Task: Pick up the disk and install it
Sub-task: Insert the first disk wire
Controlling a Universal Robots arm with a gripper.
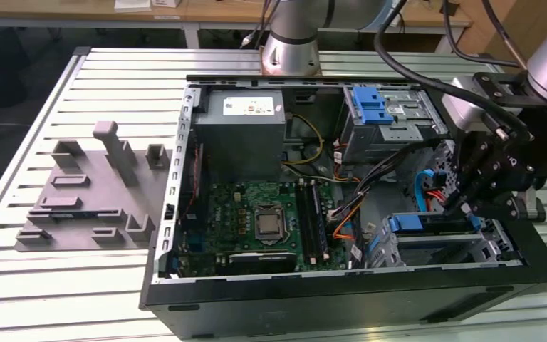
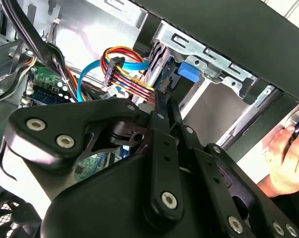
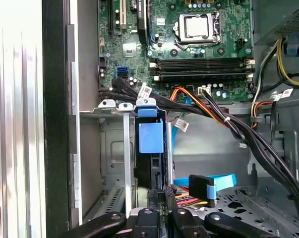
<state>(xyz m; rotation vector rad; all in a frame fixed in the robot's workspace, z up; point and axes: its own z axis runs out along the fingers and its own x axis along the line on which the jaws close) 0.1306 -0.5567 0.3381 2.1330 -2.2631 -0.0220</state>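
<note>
The disk (image 1: 432, 224) sits on edge in the metal drive cage (image 1: 464, 251) at the front corner of the open computer case, on the exterior view's right. Its blue carrier tab (image 3: 150, 136) faces the motherboard, and the dark body runs back toward me. The same blue tab (image 2: 187, 71) appears in the second wrist view. My gripper (image 1: 458, 207) hangs over the cage with its fingers close together. The fingertips (image 3: 157, 194) rest at the disk's near end. The gripper (image 2: 165, 96) points into the cage slot, most likely closed on the disk's edge.
Orange, red and blue cables (image 3: 209, 186) lie beside the cage. The motherboard (image 1: 264, 221) and grey power supply box (image 1: 245, 135) fill the case's middle. Another bay with a blue latch (image 1: 373, 107) stands at the back. A grey fixture (image 1: 83, 199) lies on the table. A person's hand (image 2: 288, 153) is outside the case wall.
</note>
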